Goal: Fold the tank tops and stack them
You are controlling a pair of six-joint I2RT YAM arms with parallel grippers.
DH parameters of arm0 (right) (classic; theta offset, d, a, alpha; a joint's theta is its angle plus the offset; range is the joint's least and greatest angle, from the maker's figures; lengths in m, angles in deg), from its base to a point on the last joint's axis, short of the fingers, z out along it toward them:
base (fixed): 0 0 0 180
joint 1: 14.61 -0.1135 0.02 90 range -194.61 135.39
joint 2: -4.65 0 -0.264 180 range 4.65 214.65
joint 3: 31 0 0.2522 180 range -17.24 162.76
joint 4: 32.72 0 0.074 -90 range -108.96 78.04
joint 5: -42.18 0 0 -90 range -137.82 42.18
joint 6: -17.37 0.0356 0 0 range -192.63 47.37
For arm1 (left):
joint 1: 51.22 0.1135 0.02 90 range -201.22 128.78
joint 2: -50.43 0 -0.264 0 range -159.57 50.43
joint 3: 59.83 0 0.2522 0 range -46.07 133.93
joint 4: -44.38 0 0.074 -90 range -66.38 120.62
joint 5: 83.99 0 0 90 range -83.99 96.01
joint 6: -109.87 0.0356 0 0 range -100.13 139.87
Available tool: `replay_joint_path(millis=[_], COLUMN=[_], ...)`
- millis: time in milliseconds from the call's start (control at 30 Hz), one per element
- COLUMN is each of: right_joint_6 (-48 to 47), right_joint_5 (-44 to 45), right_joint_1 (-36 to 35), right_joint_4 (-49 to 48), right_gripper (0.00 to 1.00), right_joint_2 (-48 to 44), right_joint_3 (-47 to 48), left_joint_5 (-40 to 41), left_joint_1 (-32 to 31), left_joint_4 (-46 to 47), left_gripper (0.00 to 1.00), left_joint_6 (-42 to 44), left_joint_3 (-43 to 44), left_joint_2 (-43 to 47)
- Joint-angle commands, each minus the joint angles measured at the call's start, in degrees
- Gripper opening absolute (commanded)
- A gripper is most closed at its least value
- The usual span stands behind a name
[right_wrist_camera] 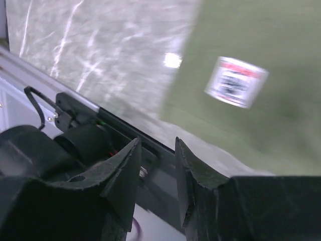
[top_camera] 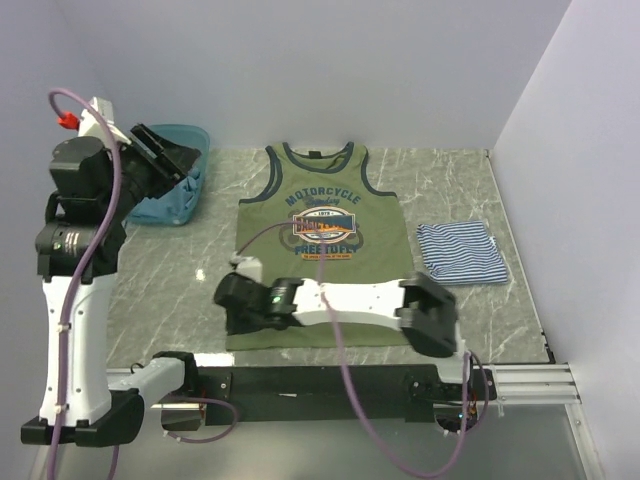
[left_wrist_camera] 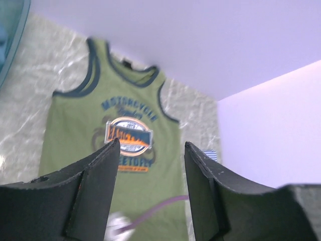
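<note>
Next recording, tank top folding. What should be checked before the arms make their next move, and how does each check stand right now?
1. Olive green tank top with chest lettering spread flat on the marble table: ok.
2. Left gripper open and empty: ok.
3. Right gripper holding the hem: not ok; jaws apart, nothing between them, by the shirt's near left corner.
4. Folded navy-and-white striped tank top lying apart from the green one: ok.
5. Purple cable off the shirt: not ok; it crosses over the print.
6. Contents of the translucent teal plastic basin: seen; a crumpled blue cloth.
</note>
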Motion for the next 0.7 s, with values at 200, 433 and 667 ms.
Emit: replay_joint_path(millis=[200, 433, 667], right_joint_6=[-1.58, -0.96, -1.22], right_joint_5=[1.73, 3.31, 3.14], right_joint_1=[-3.29, -3.46, -4.08], right_joint_4=[7.23, 8.99, 9.69], right_gripper=[0.4, 0.4, 0.41], right_joint_2=[15.9, 19.33, 21.43], right_joint_3=[19.47, 21.41, 21.94], left_joint_5=[-1.54, -1.98, -2.86], left_joint_1=[0.37, 0.46, 0.46], left_joint_4=[-1.41, -0.19, 1.48], left_gripper=[0.6, 0.6, 0.59], left_joint_6=[1.37, 1.46, 1.11], left_joint_3=[3.43, 0.62, -2.98], left_joint_2=[0.54, 0.89, 1.24])
